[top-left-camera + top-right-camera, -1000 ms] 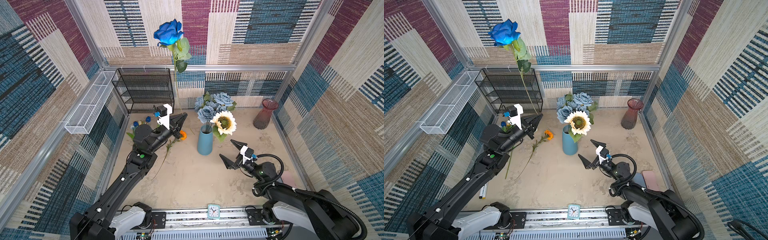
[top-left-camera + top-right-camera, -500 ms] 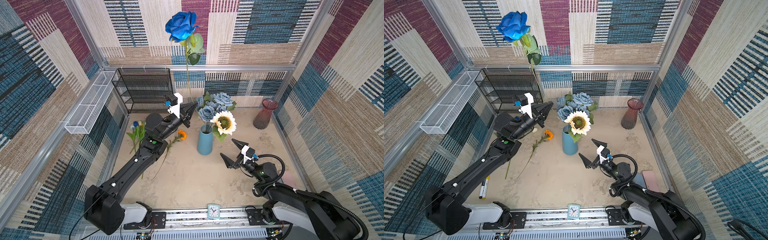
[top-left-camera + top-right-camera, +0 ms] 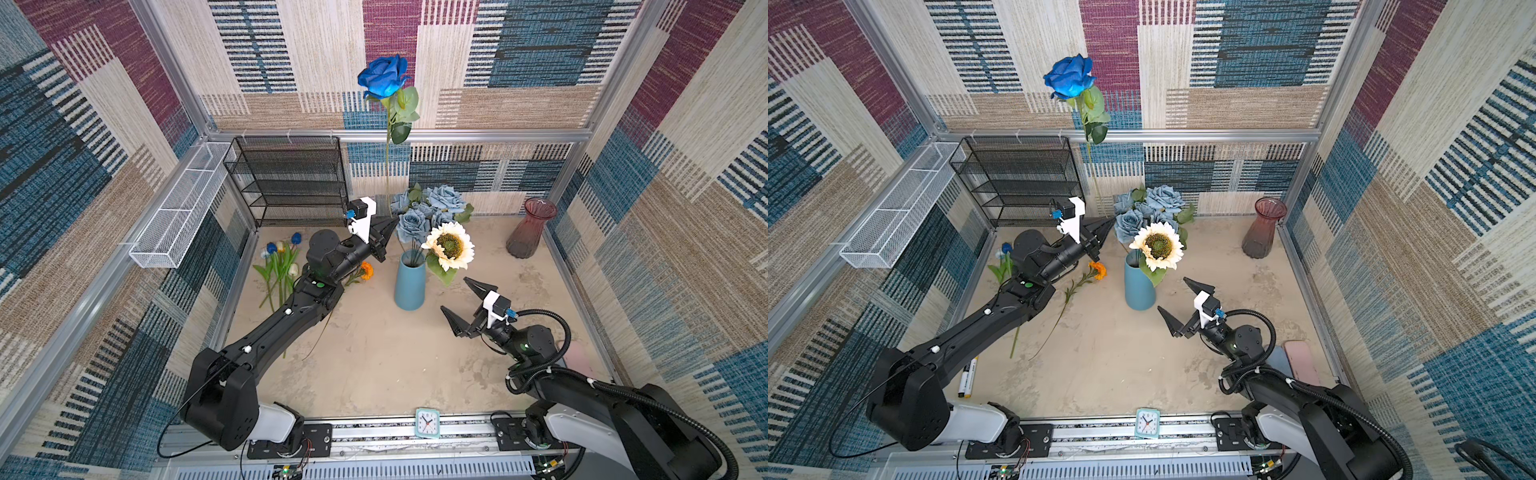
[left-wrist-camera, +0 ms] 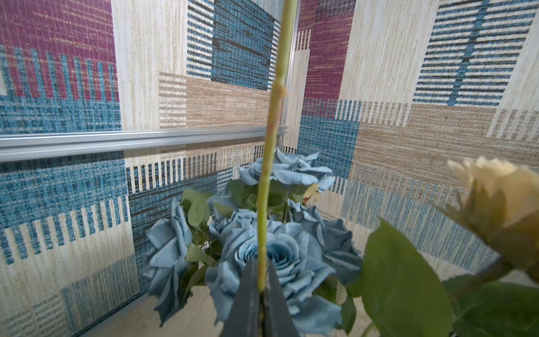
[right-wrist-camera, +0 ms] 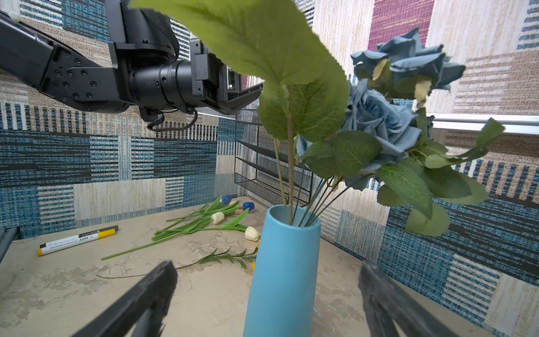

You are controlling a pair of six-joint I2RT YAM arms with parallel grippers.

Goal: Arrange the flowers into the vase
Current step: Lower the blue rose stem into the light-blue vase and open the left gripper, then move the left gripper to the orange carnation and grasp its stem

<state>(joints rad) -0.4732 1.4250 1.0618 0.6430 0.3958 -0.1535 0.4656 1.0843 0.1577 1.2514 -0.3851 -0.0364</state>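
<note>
One deep-blue rose (image 3: 384, 77) is held upright by the left claw (image 3: 392, 221), which is clamped shut low on its stem (image 4: 271, 146). The bloom is seen high above the blue vase (image 3: 410, 284), and the claw just left of and above the vase mouth. Whether the stem end has reached the mouth cannot be told. The right claw (image 3: 454, 294) is spread wide and empty, just right of the vase.

Step judged: insertion of the rose. The stem should be kept vertical, centred over the free part of the mouth, then lowered. It should be let go only once it is well inside. The vase could be steadied by the right claw.

Dusty-blue roses (image 3: 432, 208) and a cream sunflower (image 3: 449, 245) are already crowded in the vase, so their heads and leaves are likely to be snagged or shoved. Tulips (image 3: 280, 259) and an orange bloom (image 3: 366, 270) are left lying on the bench (image 3: 374, 374) left of the vase, not yet placed. A black wire rack (image 3: 291, 178) is seen behind and left of the vase, and a maroon glass vase (image 3: 528, 232) well to its right. Neither is judged in the way.
</note>
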